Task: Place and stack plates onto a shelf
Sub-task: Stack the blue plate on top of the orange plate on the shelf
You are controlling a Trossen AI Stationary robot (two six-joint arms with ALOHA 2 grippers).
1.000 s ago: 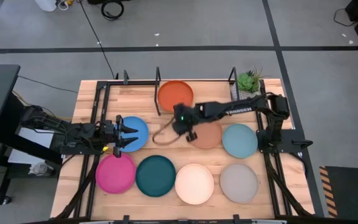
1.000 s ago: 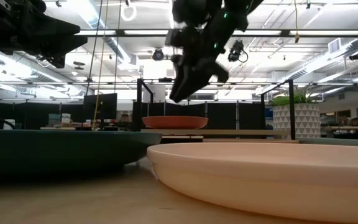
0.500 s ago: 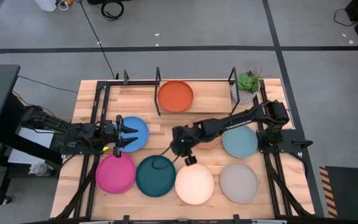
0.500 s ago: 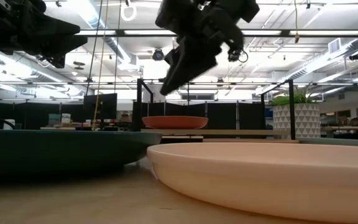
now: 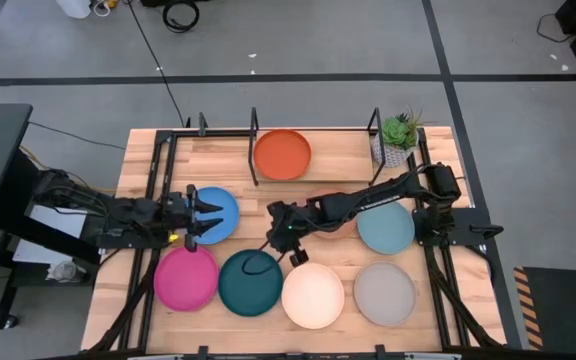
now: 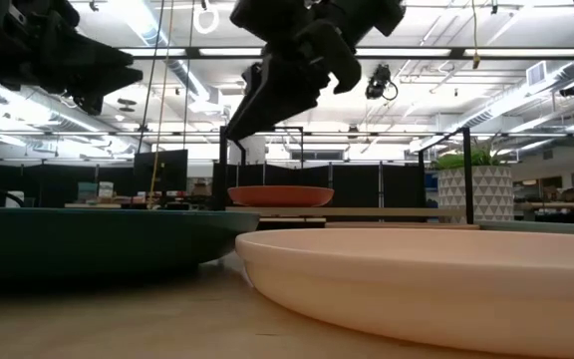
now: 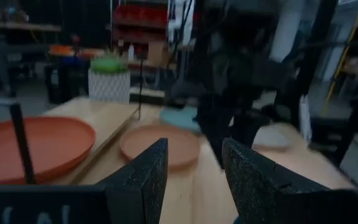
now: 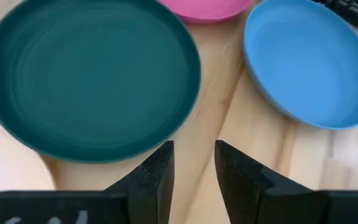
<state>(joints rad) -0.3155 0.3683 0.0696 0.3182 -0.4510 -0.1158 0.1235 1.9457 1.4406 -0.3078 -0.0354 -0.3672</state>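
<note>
Round orange matte plate (image 5: 282, 154) sits on black-rod shelf (image 5: 255, 148); seven remain on surface. Right pincer (image 5: 290, 247) empty, narrowly parted, near dark teal plate (image 5: 250, 283). Left pincer (image 5: 208, 216) parted, empty.

We are seeing even overhead light on the table (image 5: 228, 150), with soft shadows. In the low view, ceiling strip lights are glaring and the arms are showing as dark silhouettes; the cream plate (image 6: 436, 279) nearest the lens is looking soft. The left wrist view is appearing dim and blurred.
</note>
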